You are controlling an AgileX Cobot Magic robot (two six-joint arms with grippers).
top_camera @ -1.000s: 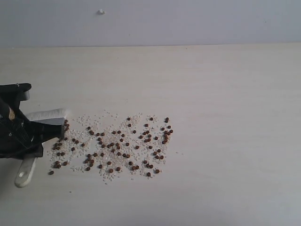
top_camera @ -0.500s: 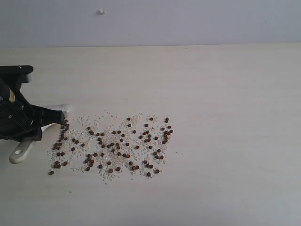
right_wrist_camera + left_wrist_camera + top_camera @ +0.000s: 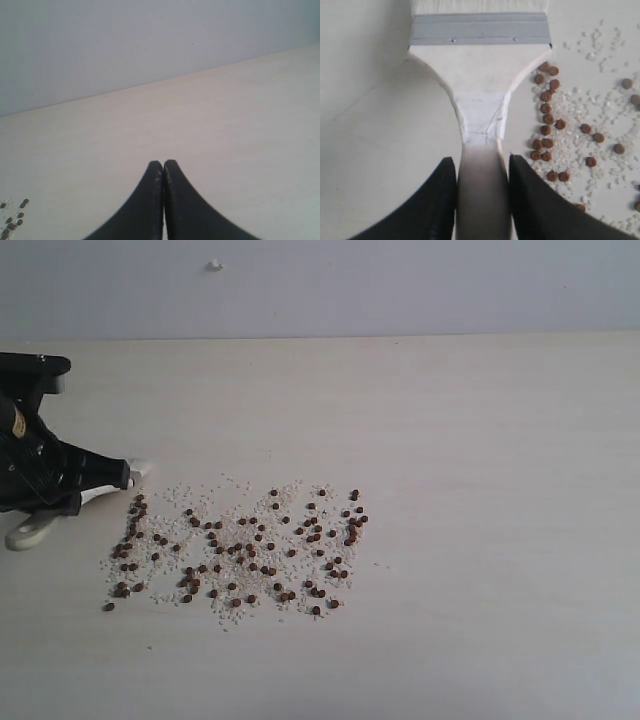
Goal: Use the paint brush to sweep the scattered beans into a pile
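From my seat the job looks barely begun: the beans [image 3: 240, 547] lie spread in a wide loose patch among whitish grains [image 3: 580, 105] on the table [image 3: 480, 440], and I see no pile anywhere. My left gripper [image 3: 481, 167] is clamped on the narrow neck of the paint brush [image 3: 480, 75], one jaw on each side of the handle. The brush sits at the left edge of the scatter, its bristles just beside the outermost column of beans. Its long axis runs on a slant in the exterior view, the handle end low toward the left border and the bristles aimed up and right at the patch's near corner. My right gripper [image 3: 163, 165] is pinched closed on nothing, well apart from the beans.
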